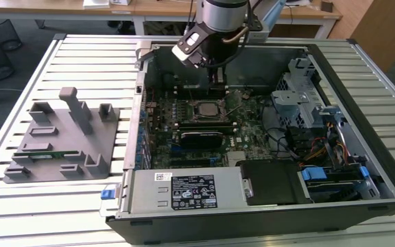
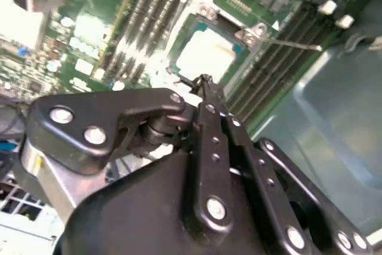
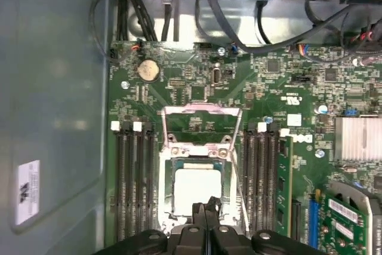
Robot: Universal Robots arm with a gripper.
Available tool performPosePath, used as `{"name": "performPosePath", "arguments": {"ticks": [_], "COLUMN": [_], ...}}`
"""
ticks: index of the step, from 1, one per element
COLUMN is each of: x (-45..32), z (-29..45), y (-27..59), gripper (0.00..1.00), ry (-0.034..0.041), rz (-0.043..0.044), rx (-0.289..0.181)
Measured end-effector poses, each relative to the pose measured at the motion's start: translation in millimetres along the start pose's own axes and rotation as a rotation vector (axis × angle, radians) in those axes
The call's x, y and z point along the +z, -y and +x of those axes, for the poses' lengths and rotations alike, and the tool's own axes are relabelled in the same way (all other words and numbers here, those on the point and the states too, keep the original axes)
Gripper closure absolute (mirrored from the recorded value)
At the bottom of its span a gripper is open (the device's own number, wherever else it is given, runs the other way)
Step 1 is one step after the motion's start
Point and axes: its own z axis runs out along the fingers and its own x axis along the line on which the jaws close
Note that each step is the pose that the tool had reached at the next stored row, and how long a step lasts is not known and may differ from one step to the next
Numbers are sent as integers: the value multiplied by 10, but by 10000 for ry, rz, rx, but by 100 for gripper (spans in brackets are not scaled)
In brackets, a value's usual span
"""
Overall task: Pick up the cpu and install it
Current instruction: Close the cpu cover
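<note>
The cpu (image 3: 197, 190), a pale square chip, lies flat in the motherboard socket (image 1: 207, 108) inside the open computer case. In the second wrist view the cpu (image 2: 206, 52) sits just beyond the fingertips. My gripper (image 3: 206, 208) hangs close above the cpu's near edge, fingers pressed together with nothing between them. In the exterior view the gripper (image 1: 217, 86) points down into the case just behind the socket. The socket's metal load plate (image 3: 203, 125) is flipped open, and its thin lever (image 3: 239, 174) stands free beside it.
Memory slots (image 3: 134, 177) flank the socket, with a green stick (image 3: 282, 174) in one. The case wall (image 3: 54, 117) is close by. A grey fixture (image 1: 64, 136) holding a memory stick (image 1: 47, 154) lies on the exterior view's left. The power supply (image 1: 183, 191) fills the case front.
</note>
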Motion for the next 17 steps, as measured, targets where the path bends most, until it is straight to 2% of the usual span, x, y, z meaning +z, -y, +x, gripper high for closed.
{"name": "performPosePath", "arguments": {"ticks": [2, 4, 17], "x": [-1, 0, 18], "z": [-57, -70, -57], "y": [0, -32, -610], "gripper": [89, 89, 89], "ry": [2, 0, 2], "rz": [0, 2, 15], "rx": [0, 0, -1]}}
